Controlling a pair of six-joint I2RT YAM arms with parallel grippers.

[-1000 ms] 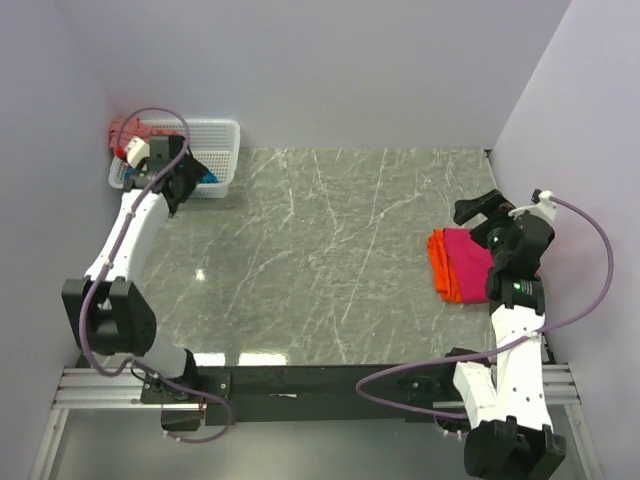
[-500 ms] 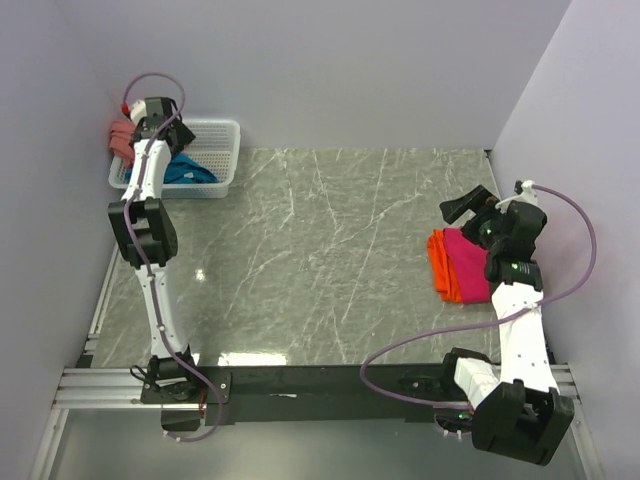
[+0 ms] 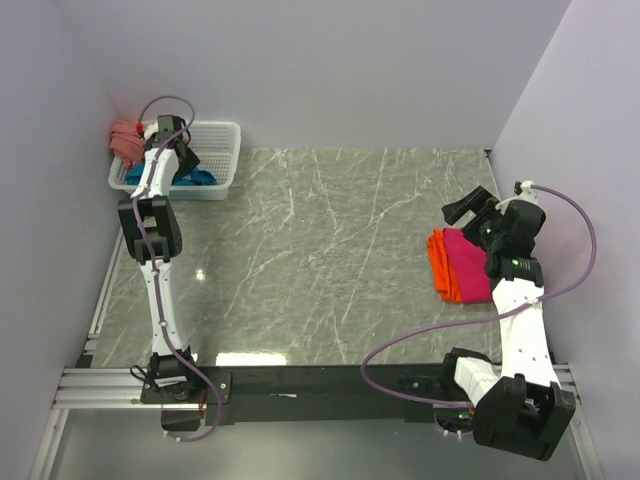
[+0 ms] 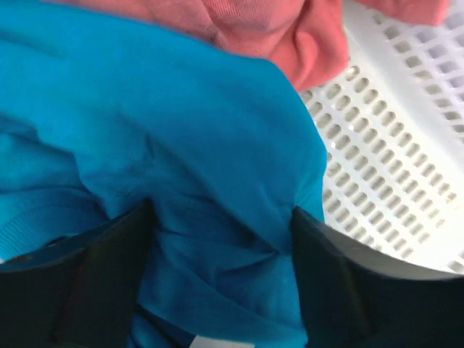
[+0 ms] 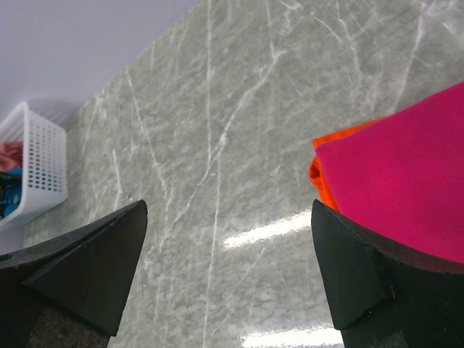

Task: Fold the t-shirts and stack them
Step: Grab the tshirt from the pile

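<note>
The teal-blue t-shirt (image 3: 197,178) lies crumpled in the white mesh basket (image 3: 222,140) at the far left. My left gripper (image 3: 180,160) reaches down into the basket. In the left wrist view its jaws stand apart (image 4: 221,210), with bunched teal-blue cloth (image 4: 181,130) filling the gap. The salmon-pink t-shirt (image 3: 125,138) hangs over the basket's left end and shows behind the teal one (image 4: 290,36). The magenta-pink t-shirt (image 3: 472,262) lies folded on the orange t-shirt (image 3: 437,262) at the right. My right gripper (image 3: 465,210) is open and empty above that stack's far left corner.
The basket's perforated floor (image 4: 391,159) shows to the right of the teal cloth. Purple walls close in the table at the back and on both sides. The grey marble tabletop (image 3: 320,250) lies between basket and stack.
My left arm has stretched out and lowered its gripper into the basket onto the teal-blue shirt. My right gripper has come down slightly.
</note>
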